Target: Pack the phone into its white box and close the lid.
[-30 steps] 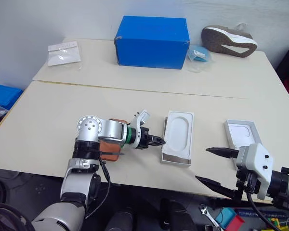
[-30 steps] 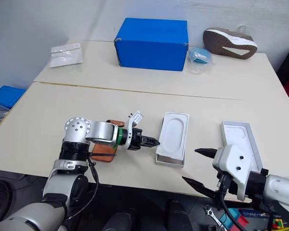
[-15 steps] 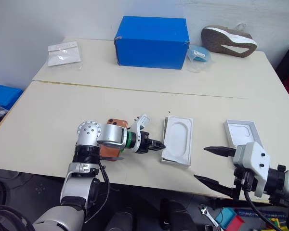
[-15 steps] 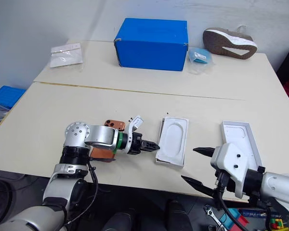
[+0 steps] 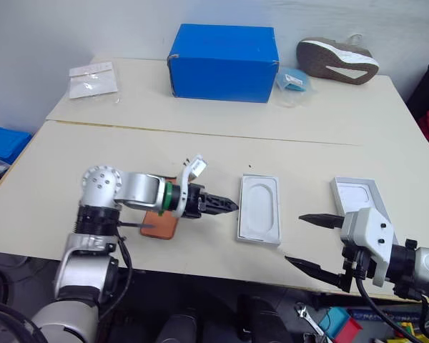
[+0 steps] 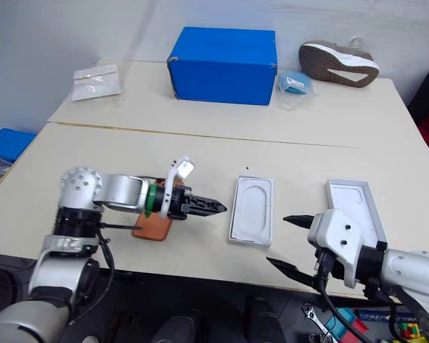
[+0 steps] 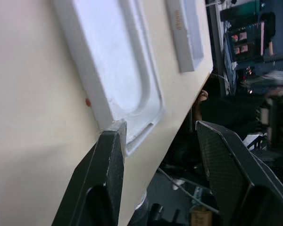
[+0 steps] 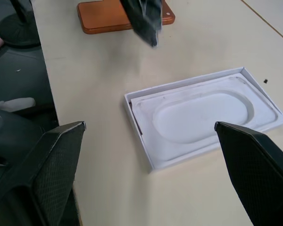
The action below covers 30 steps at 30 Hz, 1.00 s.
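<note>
Phone: a slim, flat orange-copper slab with rounded corners, lying on the tabletop behind the left gripper, long axis running away from the table's near edge. Ahead of those parted, empty black fingers sits the white box, holding a moulded insert with an oval recess. The right gripper gapes wide, empty.

Two pale cream desks stand pushed together along a seam. Beyond the far desk rises a plain grey-white wall; dark floor lies below the near desk's edge.
</note>
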Tool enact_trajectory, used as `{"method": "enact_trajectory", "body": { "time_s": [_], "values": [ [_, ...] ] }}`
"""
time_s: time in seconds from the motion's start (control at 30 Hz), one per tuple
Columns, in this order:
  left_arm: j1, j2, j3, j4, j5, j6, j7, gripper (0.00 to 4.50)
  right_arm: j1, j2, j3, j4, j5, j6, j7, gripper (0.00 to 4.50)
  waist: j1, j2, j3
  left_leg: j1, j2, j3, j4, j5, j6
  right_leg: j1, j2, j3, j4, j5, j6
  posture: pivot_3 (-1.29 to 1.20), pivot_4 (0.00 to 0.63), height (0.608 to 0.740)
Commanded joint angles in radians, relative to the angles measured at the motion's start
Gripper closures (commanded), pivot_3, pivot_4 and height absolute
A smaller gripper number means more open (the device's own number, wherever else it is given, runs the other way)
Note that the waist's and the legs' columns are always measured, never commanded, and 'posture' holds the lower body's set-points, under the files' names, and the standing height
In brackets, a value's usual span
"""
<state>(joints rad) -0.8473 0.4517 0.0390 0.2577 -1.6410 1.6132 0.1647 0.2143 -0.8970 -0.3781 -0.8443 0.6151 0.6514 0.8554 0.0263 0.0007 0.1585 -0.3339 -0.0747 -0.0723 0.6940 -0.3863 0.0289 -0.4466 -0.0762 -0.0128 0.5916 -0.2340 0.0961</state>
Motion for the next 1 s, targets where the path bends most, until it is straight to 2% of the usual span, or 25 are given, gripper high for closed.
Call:
{"method": "enact_trajectory", "body": {
  "time_s": [0.03, 0.13, 0.2, 0.27, 0.33, 0.5, 0.6, 1.0],
  "values": [
    [-0.014, 0.037, -0.001, -0.111, 0.100, -0.046, -0.205, 2.04, -0.093, -0.024, 0.076, 0.047, -0.027, -0.016, -0.010, 0.00, 0.000, 0.000, 0.000, 0.000, 0.000, 0.000, 0.000, 0.000, 0.000, 0.000, 0.000, 0.000, 0.000, 0.000, 0.000, 0.00, 0.150, 0.740],
    [0.034, 0.146, -0.109, -0.310, 0.363, -0.274, -0.532, 2.67, -0.202, -0.026, 0.182, 0.122, -0.068, -0.007, -0.017, 0.00, -0.007, 0.000, 0.000, -0.001, 0.000, 0.000, -0.001, 0.000, 0.000, -0.001, 0.000, 0.000, -0.001, 0.000, 0.000, 0.00, 0.150, 0.740],
    [0.084, 0.248, -0.219, -0.392, 0.588, -0.525, -0.796, 3.30, -0.294, -0.015, 0.278, 0.197, -0.123, -0.008, -0.028, 0.41, -0.012, 0.001, 0.001, 0.001, 0.000, 0.001, -0.002, 0.000, -0.001, -0.001, 0.001, 0.000, -0.001, 0.000, 0.000, 0.00, 0.150, 0.740],
    [0.119, 0.299, -0.268, -0.413, 0.723, -0.698, -0.966, 3.96, -0.377, -0.003, 0.366, 0.267, -0.175, -0.008, -0.032, 0.96, -0.012, 0.003, 0.002, 0.001, 0.001, 0.003, -0.003, 0.001, -0.001, -0.001, 0.001, 0.001, -0.005, 0.000, -0.001, 0.00, 0.150, 0.740],
    [0.143, 0.311, -0.273, -0.407, 0.803, -0.814, -1.067, 4.50, -0.458, 0.014, 0.450, 0.340, -0.234, -0.007, -0.040, 1.68, -0.013, 0.003, 0.002, 0.001, 0.001, 0.003, -0.002, 0.001, -0.001, -0.001, 0.000, 0.001, -0.004, -0.001, -0.001, 0.00, 0.150, 0.740],
    [0.183, 0.309, -0.261, -0.401, 0.921, -0.913, -1.147, 4.50, -0.625, 0.060, 0.612, 0.496, -0.384, -0.034, -0.044, 3.53, -0.004, 0.003, 0.002, -0.002, 0.001, 0.001, -0.003, 0.002, 0.000, -0.003, -0.001, 0.000, -0.004, -0.001, -0.001, 0.00, 0.150, 0.740],
    [0.197, 0.298, -0.251, -0.408, 0.955, -0.922, -1.158, 4.50, -0.672, 0.055, 0.692, 0.558, -0.472, -0.096, -0.009, 4.43, -0.001, 0.003, 0.002, -0.004, 0.000, 0.000, -0.003, 0.001, 0.003, -0.003, -0.001, -0.001, -0.004, -0.001, -0.001, 0.00, 0.150, 0.740],
    [0.233, 0.263, -0.212, -0.438, 0.996, -0.880, -1.156, 4.50, -0.785, 0.201, 0.799, 0.738, -0.604, -0.203, 0.037, 4.43, -0.010, 0.003, 0.002, -0.003, 0.000, 0.000, -0.003, 0.000, 0.004, -0.003, -0.001, -0.001, -0.002, 0.000, -0.001, 0.00, 0.150, 0.740]
  ]
}}
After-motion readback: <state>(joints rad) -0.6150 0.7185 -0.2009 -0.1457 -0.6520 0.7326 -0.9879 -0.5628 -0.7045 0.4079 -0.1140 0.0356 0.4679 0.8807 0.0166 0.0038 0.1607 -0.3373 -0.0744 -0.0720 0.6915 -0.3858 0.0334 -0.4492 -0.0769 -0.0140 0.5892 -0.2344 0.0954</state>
